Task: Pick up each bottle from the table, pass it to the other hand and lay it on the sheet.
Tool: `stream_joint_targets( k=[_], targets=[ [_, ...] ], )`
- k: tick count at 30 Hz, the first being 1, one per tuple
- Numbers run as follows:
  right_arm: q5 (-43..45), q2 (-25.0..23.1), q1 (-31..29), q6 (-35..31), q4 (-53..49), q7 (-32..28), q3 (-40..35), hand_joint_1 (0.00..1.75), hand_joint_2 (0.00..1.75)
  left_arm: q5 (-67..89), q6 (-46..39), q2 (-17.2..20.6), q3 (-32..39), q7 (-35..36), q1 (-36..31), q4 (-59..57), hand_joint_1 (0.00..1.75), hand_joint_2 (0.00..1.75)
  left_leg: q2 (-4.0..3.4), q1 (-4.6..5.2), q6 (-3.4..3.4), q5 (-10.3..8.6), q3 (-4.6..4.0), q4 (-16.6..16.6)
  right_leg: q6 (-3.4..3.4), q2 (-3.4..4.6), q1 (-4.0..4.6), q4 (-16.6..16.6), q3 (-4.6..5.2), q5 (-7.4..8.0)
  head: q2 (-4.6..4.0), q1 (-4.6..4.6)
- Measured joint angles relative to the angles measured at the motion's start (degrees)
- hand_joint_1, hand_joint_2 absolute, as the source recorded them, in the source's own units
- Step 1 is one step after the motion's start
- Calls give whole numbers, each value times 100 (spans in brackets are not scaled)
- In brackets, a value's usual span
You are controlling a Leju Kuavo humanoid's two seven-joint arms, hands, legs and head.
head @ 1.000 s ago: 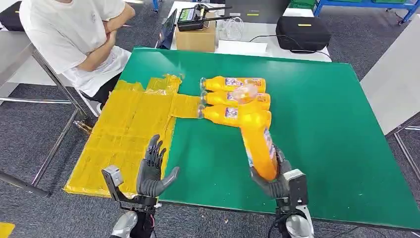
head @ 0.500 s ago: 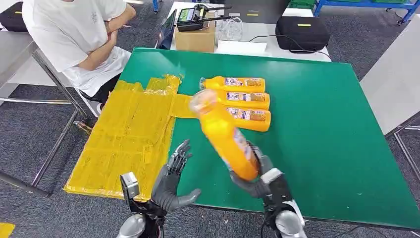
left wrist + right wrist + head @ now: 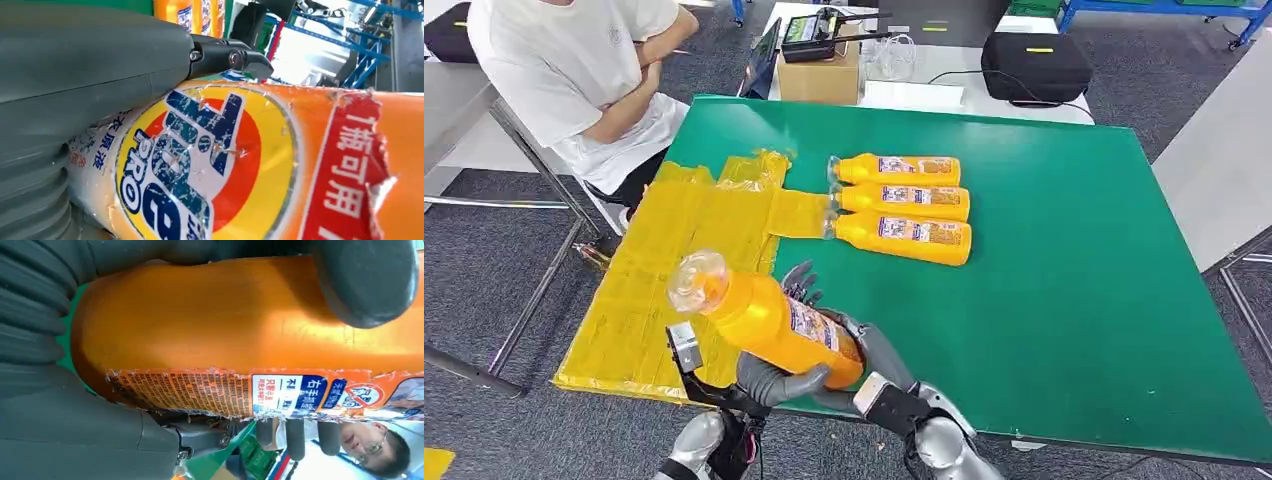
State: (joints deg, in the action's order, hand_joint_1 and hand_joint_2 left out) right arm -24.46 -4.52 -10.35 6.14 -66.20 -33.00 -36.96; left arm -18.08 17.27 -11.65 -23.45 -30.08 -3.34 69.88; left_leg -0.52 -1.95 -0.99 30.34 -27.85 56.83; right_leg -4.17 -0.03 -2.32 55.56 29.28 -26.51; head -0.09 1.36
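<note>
Swinging over from four o'clock, the right hand [image 3: 879, 352] is now pressing its bottle [image 3: 769, 320] into the left hand [image 3: 774, 378]. Both hands are closing around it, so the handover is likely under way, the yellow sheet [image 3: 674, 260] waiting at nine o'clock.

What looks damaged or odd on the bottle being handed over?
The held bottle's label is torn and scuffed, with a ragged edge in the right wrist view. The yellow sheet is wrinkled. Nothing appears spilled.

Bottle [image 3: 769, 322]: glossy orange plastic, clear cap, torn paper label. Sheet [image 3: 674, 265]: crinkled shiny yellow film. Table [image 3: 1064, 250]: matt green top. Box [image 3: 821, 75]: brown cardboard. Floor [image 3: 484, 280]: grey carpet.
</note>
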Motion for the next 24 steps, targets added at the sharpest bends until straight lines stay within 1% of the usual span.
stream_joint_targets(
  k=[2,3,4,5,6,9,10,18,24],
  targets=[
    [17,6,-48,0,57,-4,-46,175,175,-115,-13,2,2,-4,1,0,0,175,-1,0,0,0,0,0,0,1,0,0,1,0,0,0],
    [22,7,-71,0,85,-4,-66,175,175,-208,-11,0,4,24,5,0,9,175,-1,0,0,0,1,0,0,1,0,0,2,0,0,2],
    [30,7,-86,0,122,-4,-94,157,175,-327,4,0,9,80,7,0,175,175,0,0,0,0,1,0,0,0,1,0,2,0,0,0],
    [35,9,-109,0,160,-4,-114,140,175,-453,33,0,11,140,12,0,175,175,0,-1,0,0,1,0,0,1,1,0,2,0,0,0],
    [37,11,-134,0,205,-2,-138,0,175,-621,70,0,20,239,20,0,175,175,-1,-1,0,0,1,0,0,1,1,0,2,0,0,2],
    [26,11,-205,-31,372,50,-223,0,175,-1154,149,0,79,490,38,0,175,175,-2,-1,0,0,2,0,0,2,1,0,3,0,0,0],
    [-13,11,-207,-81,426,66,-273,0,0,-1279,142,0,109,503,33,0,175,175,-1,-1,0,0,2,0,0,1,1,0,2,0,0,2],
    [-125,-11,-15,-598,557,51,-419,0,0,-1774,-199,-18,367,627,9,48,175,175,0,0,0,0,-4,0,0,-1,0,0,4,0,0,0],
    [-127,-11,98,-686,509,7,-422,0,0,-1868,-275,-39,496,671,6,85,175,175,-1,-1,0,0,-3,0,0,0,1,0,5,0,0,0]
  ],
)
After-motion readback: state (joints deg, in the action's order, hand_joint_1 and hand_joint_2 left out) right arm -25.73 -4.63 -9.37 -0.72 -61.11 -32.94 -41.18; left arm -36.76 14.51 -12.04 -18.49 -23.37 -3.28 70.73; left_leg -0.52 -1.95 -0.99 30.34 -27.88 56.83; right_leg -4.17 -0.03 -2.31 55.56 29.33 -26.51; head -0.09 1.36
